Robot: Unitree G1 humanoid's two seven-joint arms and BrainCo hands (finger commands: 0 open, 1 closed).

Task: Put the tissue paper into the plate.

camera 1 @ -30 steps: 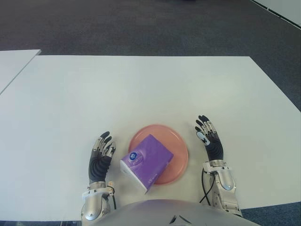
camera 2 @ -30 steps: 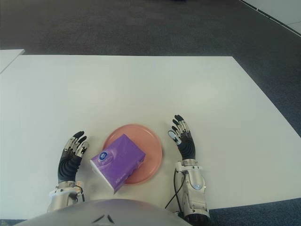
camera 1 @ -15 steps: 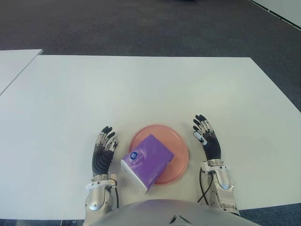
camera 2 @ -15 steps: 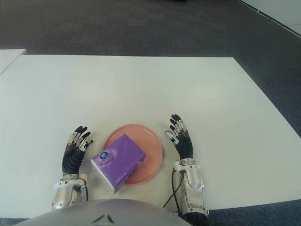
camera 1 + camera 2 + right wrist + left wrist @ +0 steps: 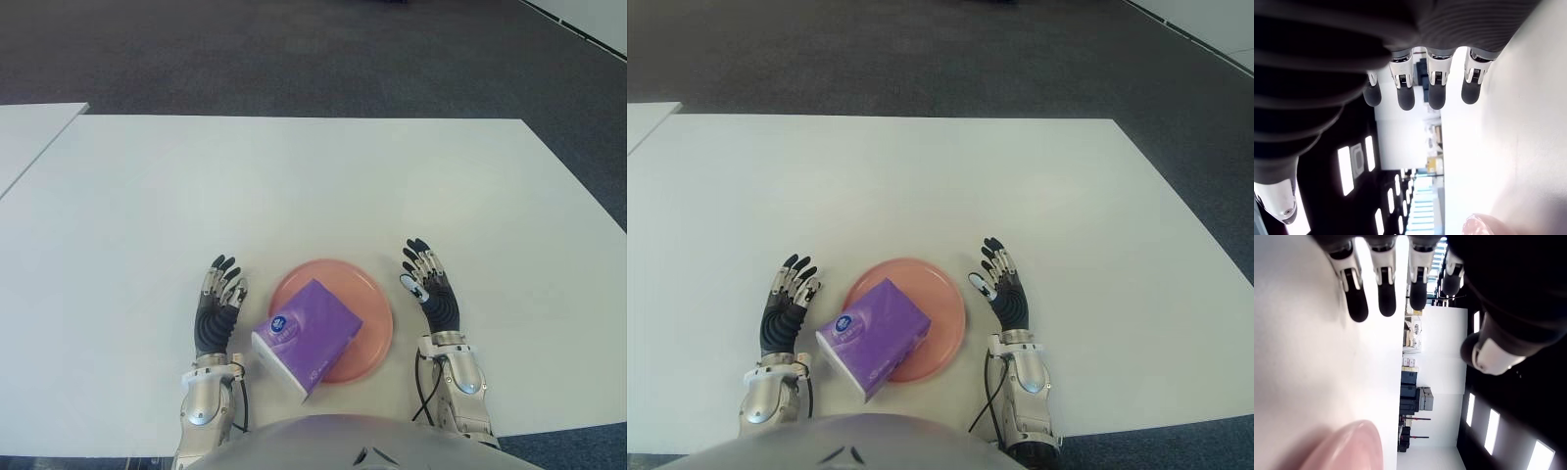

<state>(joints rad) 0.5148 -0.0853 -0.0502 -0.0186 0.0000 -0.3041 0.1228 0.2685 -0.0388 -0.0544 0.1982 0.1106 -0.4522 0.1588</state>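
Tissue paper: we saw the purple tissue pack (image 5: 306, 338) lying on the pink plate (image 5: 374, 311). Most of it sat on the plate, but its near corner stuck out over the rim toward us and hung above the white table (image 5: 294, 186).
Our left hand: our left hand (image 5: 216, 315) was just beside the pack, on its left side. Its fingers (image 5: 1354, 289) were stretched out straight and held nothing. It did not touch the pack.
Our right hand: our right hand (image 5: 429, 292) was near the plate, on its right side. Its fingers (image 5: 1405, 90) were stretched out too, and it was empty.
What was done: we think the big job was done, because the pack was in the plate and no hand held it.
What was left: maybe a small push so the pack sat fully inside, and pulling our hands away.
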